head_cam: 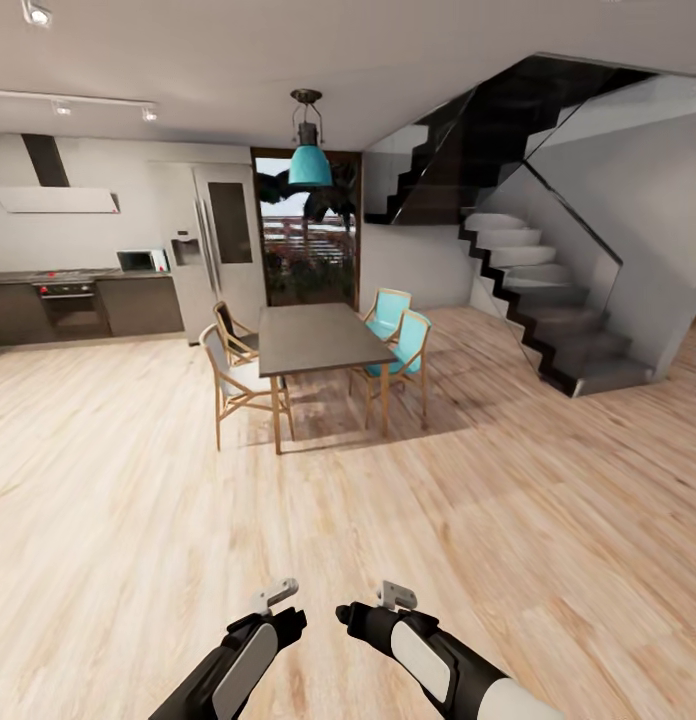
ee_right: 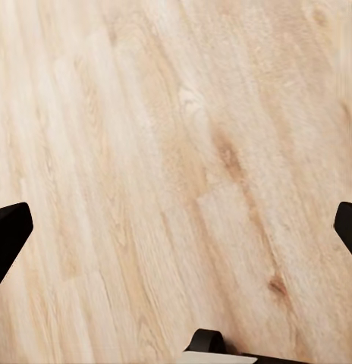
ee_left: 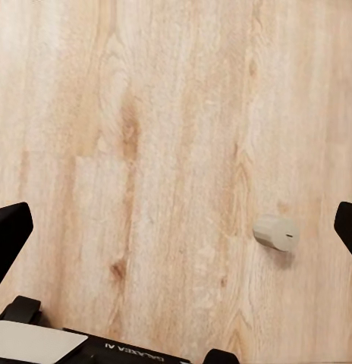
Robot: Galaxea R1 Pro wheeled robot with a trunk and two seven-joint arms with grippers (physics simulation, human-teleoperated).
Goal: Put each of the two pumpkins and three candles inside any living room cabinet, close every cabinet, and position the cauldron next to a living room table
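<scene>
From the head camera, both arms hang low over a pale wooden floor [head_cam: 548, 520]. The left gripper [head_cam: 288, 612] sits at about seven o'clock in the frame, the right gripper [head_cam: 350, 612] just beside it at about six, the two tips nearly meeting; from up here I cannot tell how their jaws stand. Ahead, toward twelve o'clock, a dark-topped dining table [head_cam: 318, 338] on slim wooden legs, with two turquoise chairs [head_cam: 400, 340] on its three o'clock side and two pale wooden chairs [head_cam: 233, 365] on its nine o'clock side. A teal pendant lamp [head_cam: 310, 160] hangs above it. At ten o'clock, kitchen units [head_cam: 88, 305] with an oven and a microwave, a tall fridge [head_cam: 216, 240] next to them. At two o'clock, a dark staircase [head_cam: 548, 300] with glass panels climbs away.

Over to the left wrist camera: the left gripper [ee_left: 176, 227] has its fingers [ee_left: 9, 235] spread wide to either edge of the picture, nothing between them but floorboards. And there it is, one of the candles [ee_left: 276, 232], a small squat pale cylinder standing upright on the floor, near one finger and not touching it.

Right wrist camera now: the right gripper [ee_right: 176, 227] is spread wide too, holding nothing, bare planks beneath.
</scene>
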